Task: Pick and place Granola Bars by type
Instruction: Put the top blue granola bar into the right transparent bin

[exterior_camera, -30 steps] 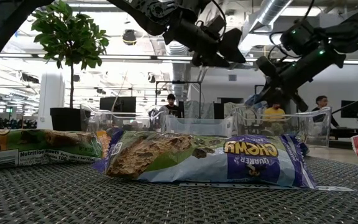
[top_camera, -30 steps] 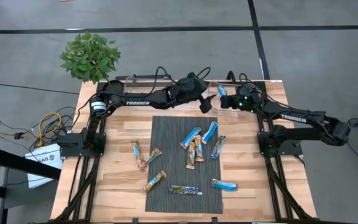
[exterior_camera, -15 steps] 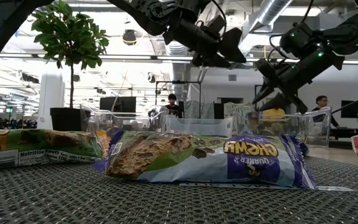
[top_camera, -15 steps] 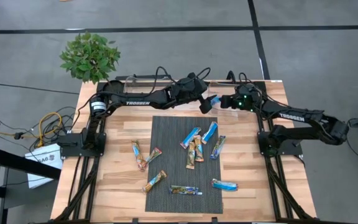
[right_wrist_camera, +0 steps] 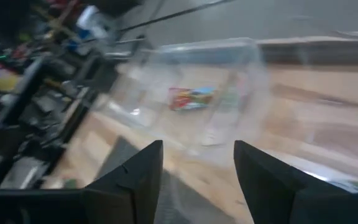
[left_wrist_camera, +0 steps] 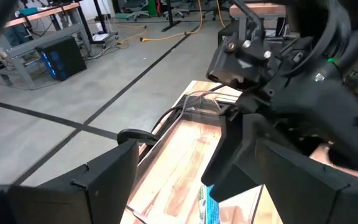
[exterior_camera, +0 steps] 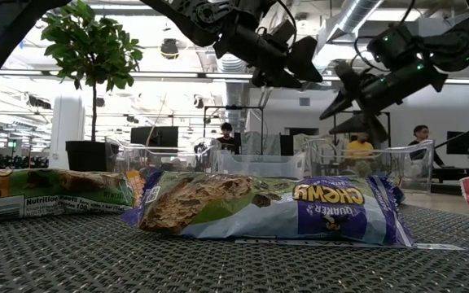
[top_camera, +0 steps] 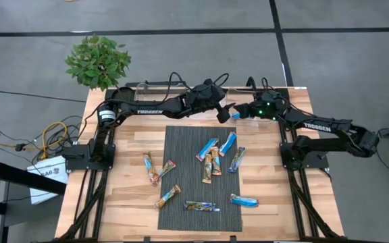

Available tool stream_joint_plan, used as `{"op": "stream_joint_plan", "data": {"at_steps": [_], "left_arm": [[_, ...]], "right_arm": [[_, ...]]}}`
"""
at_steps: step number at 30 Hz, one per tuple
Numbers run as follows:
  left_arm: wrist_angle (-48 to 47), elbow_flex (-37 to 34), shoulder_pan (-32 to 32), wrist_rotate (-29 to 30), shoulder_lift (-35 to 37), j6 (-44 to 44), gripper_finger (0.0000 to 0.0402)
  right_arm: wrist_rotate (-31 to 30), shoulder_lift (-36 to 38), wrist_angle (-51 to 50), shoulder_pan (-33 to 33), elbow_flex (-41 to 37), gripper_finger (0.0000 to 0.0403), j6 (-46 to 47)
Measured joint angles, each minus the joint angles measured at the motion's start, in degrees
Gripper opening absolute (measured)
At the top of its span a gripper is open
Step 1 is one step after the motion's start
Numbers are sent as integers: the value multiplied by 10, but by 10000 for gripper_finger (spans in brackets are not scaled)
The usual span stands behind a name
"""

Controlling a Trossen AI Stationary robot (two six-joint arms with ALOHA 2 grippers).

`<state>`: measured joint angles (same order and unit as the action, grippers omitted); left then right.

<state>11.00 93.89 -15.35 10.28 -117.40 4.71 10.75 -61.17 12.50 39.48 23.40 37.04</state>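
Your right end effector point(exterior_camera: 350, 104) hangs with its fingers spread and nothing between them, above a clear bin point(right_wrist_camera: 229, 106). One granola bar point(right_wrist_camera: 191, 97) lies in the bin ahead of it. Your left end effector point(top_camera: 223, 112), just beside it, is wide open and empty.

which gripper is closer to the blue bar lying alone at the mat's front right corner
Right. The right gripper hovers over the table's far edge, roughly in line with the blue bar; the left gripper sits farther left.

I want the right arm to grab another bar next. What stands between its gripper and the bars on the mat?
Nothing visible does. The right gripper hangs open above the table's far edge, close beside the left gripper, and the granola bars lie uncovered on the mat below.
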Motion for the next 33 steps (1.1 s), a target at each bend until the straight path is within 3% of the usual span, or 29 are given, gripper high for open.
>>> {"op": "stream_joint_plan", "data": {"at_steps": [9, 25, 33], "left_arm": [[0, 0, 0, 0, 0, -11, 318], [-5, 0, 0, 0, 0, -44, 318], [-37, 0, 0, -1, 0, -77, 318]], "right_arm": [[72, 19, 12, -4, 0, 181, -87], [72, 169, -99, -130, 0, 179, -320], [65, 236, -116, -201, -40, 180, -355]]}}
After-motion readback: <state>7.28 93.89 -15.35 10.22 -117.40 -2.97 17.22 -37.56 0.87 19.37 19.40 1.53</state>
